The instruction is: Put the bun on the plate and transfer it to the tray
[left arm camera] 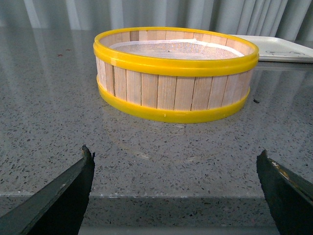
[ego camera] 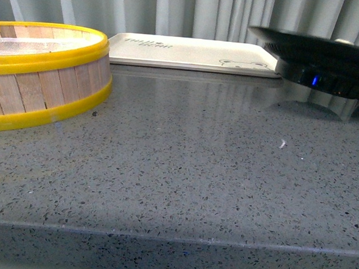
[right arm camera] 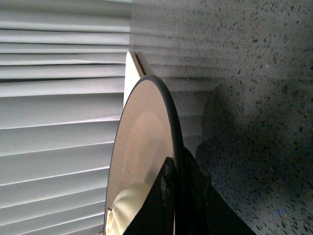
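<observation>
The plate (ego camera: 319, 48), black underneath, hangs above the counter at the far right, just right of the tray (ego camera: 190, 53). A sliver of the white bun (ego camera: 342, 41) shows over its rim. In the right wrist view my right gripper (right arm camera: 173, 181) is shut on the plate's (right arm camera: 142, 132) black rim. The bun (right arm camera: 128, 210) lies on the tan inner surface beside the fingers. The tray's edge (right arm camera: 131, 73) shows beyond the plate. My left gripper (left arm camera: 174, 151) is open and empty above the counter's front edge, facing the steamer.
A yellow-rimmed wooden steamer (ego camera: 43, 71) stands at the back left and fills the left wrist view (left arm camera: 176, 73). The tray's corner (left arm camera: 279, 48) lies behind it to the right. The grey speckled counter (ego camera: 183, 171) ends at a front edge. Curtains hang behind.
</observation>
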Controlling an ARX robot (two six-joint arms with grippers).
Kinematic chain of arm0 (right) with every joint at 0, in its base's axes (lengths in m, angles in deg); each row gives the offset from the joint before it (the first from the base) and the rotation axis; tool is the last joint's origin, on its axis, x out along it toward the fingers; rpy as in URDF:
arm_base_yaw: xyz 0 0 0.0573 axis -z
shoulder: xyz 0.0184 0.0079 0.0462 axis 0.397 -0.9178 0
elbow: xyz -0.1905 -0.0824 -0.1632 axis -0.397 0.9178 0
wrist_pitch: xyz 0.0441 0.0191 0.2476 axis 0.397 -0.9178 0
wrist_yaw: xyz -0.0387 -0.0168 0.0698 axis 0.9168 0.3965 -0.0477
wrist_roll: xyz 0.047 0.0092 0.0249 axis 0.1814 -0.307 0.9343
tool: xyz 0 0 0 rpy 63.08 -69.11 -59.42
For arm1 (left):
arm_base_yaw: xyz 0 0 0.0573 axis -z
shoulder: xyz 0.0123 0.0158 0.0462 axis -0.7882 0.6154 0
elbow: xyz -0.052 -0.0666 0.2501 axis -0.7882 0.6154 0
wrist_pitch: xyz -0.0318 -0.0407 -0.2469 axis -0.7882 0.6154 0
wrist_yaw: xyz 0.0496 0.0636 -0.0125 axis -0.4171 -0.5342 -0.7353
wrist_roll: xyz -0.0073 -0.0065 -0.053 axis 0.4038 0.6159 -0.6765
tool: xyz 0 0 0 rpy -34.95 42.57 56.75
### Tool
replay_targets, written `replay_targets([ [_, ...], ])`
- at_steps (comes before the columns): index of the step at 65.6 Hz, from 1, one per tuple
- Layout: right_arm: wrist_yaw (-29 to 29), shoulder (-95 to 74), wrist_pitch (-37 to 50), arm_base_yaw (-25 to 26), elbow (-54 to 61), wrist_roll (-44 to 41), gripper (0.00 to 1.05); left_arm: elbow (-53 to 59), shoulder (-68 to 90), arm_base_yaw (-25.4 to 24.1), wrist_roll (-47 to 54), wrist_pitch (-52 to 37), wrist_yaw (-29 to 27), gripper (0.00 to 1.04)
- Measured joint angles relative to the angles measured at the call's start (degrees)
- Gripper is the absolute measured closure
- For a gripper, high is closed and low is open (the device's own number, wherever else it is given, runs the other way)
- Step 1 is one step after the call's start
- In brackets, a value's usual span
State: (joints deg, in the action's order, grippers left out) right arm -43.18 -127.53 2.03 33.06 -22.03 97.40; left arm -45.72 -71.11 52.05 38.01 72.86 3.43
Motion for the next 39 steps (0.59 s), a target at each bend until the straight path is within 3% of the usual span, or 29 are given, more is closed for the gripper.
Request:
replay_targets([
  [21,-0.17,0.31,-1.99,-1.16,-2.03,-4.7,1.02,0.0,-0.02,0.0,0.0,0.0,0.02,0.07],
  [39,-1.07,-5.92,-8.15,-4.68,-22.82,-8.83,1.02,0.0,-0.02,0.0,0.0,0.0,0.02,0.07],
])
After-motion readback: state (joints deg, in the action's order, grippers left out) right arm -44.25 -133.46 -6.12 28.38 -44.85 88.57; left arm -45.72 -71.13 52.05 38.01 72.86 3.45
